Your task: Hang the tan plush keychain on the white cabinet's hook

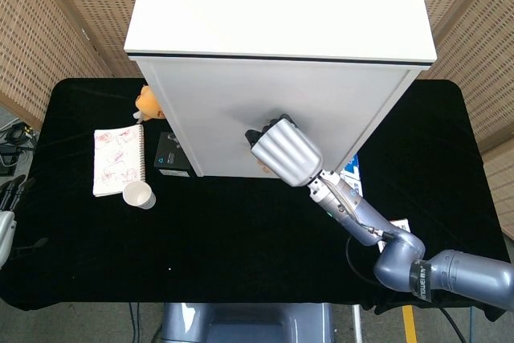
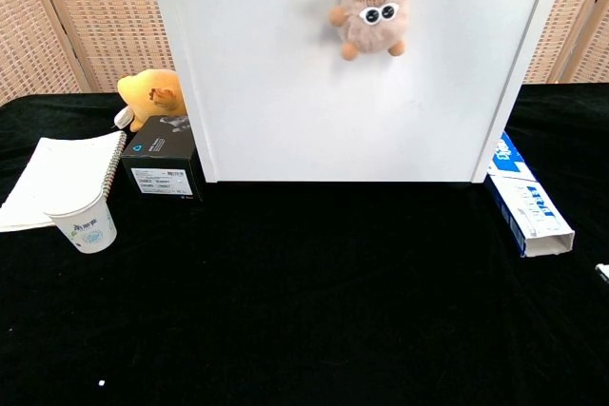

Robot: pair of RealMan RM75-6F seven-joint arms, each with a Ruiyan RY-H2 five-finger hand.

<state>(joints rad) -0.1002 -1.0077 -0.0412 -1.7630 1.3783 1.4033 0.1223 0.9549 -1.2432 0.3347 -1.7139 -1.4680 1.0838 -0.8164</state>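
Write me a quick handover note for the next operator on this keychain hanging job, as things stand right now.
Right hand: raised against the white cabinet front, over the tan plush keychain; whether it grips the keychain cannot be seen.
Left hand: low at the table's left edge, barely in view, away from the job.
Keychain: dangling high on the cabinet front in the chest view, its ring running off the top of the frame. The hook is not visible.
Done: keychain lifted to the cabinet front.
Left: confirm the ring sits on the hook, then release and withdraw.
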